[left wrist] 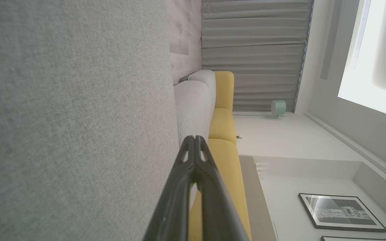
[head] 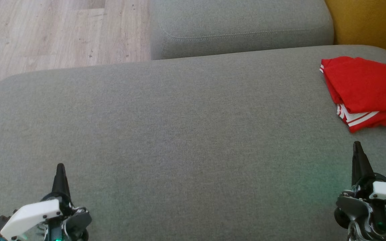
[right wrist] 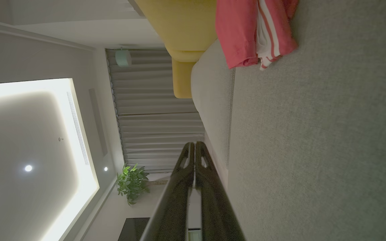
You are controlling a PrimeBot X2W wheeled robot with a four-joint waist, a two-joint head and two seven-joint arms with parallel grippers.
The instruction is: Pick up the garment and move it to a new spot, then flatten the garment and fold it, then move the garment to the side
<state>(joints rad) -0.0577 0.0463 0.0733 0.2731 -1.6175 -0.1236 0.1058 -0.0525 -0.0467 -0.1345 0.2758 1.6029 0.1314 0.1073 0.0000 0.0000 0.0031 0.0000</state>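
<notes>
A folded red garment [head: 367,90] with white stripes and a dark print lies at the far right of the grey sofa seat [head: 179,134], partly cut off by the frame edge. In the right wrist view the red garment [right wrist: 246,30] lies ahead at the top. My right gripper [head: 357,147] hovers at the lower right, just short of the garment, fingers shut and empty; its own view shows the right gripper [right wrist: 195,144] with tips together. My left gripper [head: 60,167] sits at the lower left, far from the garment; the left gripper [left wrist: 194,139] is shut too, holding nothing.
Another grey seat section lies beyond the seat. A yellow sofa section [head: 367,20] adjoins at the far right. Wood floor [head: 55,30] lies beyond the seat's left edge. Curtains [left wrist: 253,50], a framed picture [left wrist: 342,212] and a plant [right wrist: 132,182] stand farther off.
</notes>
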